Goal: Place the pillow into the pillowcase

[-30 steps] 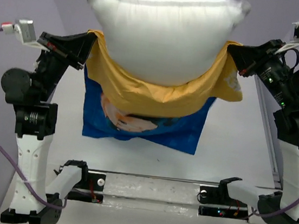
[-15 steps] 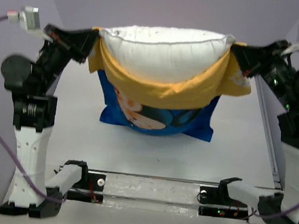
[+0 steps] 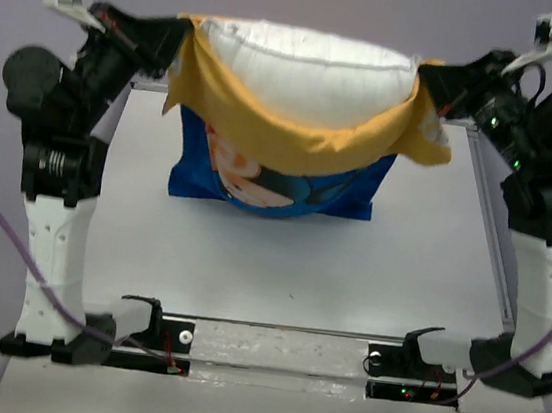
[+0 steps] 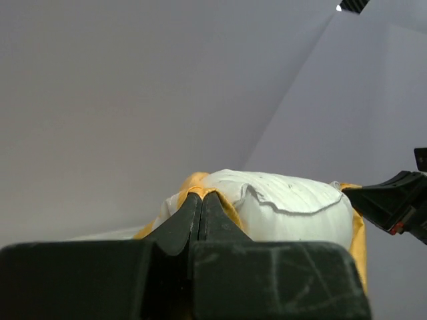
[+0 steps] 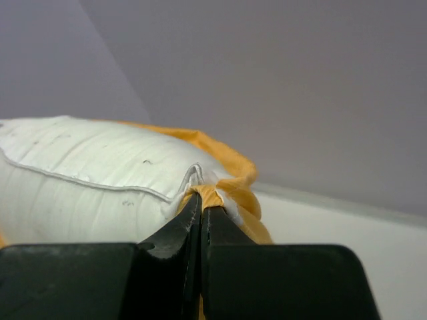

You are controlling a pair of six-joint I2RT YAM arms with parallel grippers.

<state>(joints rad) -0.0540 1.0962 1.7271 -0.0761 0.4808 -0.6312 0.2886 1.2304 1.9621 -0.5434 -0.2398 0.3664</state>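
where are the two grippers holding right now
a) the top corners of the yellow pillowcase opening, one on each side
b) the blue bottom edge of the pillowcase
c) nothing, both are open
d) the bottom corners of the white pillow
A: the left gripper and the right gripper are each shut on an upper corner of the pillowcase, with the pillow bulging out of the opening between them.
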